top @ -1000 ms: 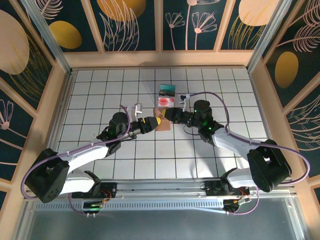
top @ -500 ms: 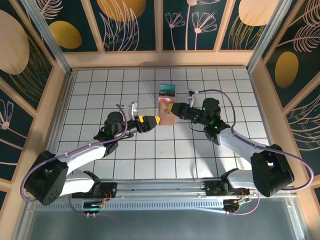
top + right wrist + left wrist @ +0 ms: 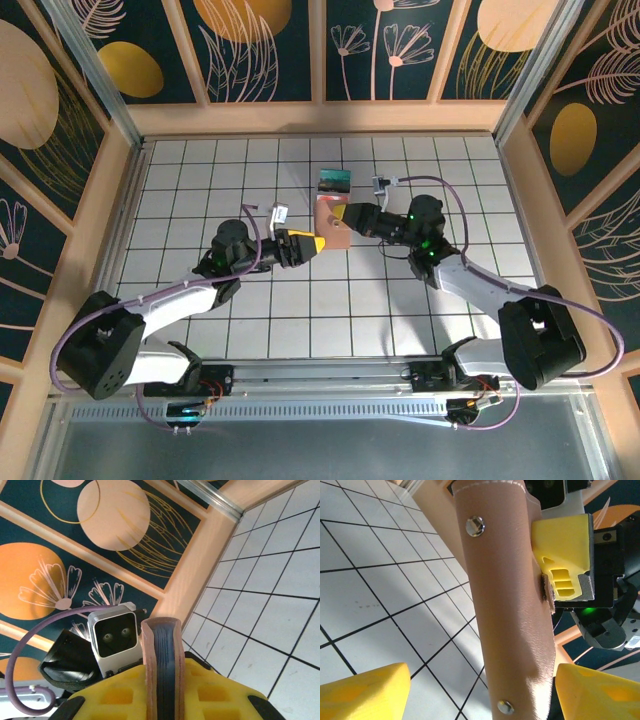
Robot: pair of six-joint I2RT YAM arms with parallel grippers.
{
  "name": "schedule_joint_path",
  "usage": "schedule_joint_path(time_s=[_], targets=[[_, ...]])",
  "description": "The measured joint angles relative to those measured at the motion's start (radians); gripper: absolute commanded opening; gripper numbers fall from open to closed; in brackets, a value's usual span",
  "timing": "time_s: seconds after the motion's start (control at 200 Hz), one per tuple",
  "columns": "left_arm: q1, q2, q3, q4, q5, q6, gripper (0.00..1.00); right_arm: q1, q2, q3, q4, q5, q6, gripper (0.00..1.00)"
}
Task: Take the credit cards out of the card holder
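R gripper [image 3: 347,216]: closed on card holder [image 3: 331,222], clamped at one edge. R wrist view shows holder edge-on betw. yellow fingers [image 3: 220,695], blue-grey lining visible.
Card holder: held over table [image 3: 200,180], mid-field, betw. the two grippers. Tan outer face w/ two snap studs [image 3: 475,526] faces L wrist cam.
L gripper [image 3: 317,243]: jaws wide apart, fingertips [image 3: 365,690] either side of holder's lower end, no contact seen.
Teal card [image 3: 334,181]: flat on table, just beyond holder, apart from both grippers.
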Motion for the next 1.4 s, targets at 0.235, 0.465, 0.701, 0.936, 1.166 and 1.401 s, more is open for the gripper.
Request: schedule_joint_path(time_s=[0.235,0.465,0.701,0.936,1.166,1.401], targets=[[0.000,0.005,0.007,0.022,0.026,0.000,0.57,0.000,0.029,0.000,0.042,-0.024,0.029,0.04],[0.000,0.011,0.008,0.049,0.033,-0.003,0.25,0.003,0.049,0.008,0.061,-0.031,0.032,0.04],[0.003,0.011,0.010,0.043,0.024,-0.012,0.00,0.003,0.051,0.015,0.058,-0.027,0.019,0.04],[0.004,-0.025,0.010,-0.009,-0.014,0.016,0.00,0.018,0.046,0.069,-0.062,-0.004,-0.057,0.23],[0.003,-0.066,0.011,-0.080,-0.063,0.084,0.00,0.047,0.002,0.150,-0.305,0.099,-0.170,0.56],[0.000,-0.066,0.012,-0.185,-0.123,0.123,0.00,0.059,-0.075,0.221,-0.543,0.270,-0.283,0.65]])
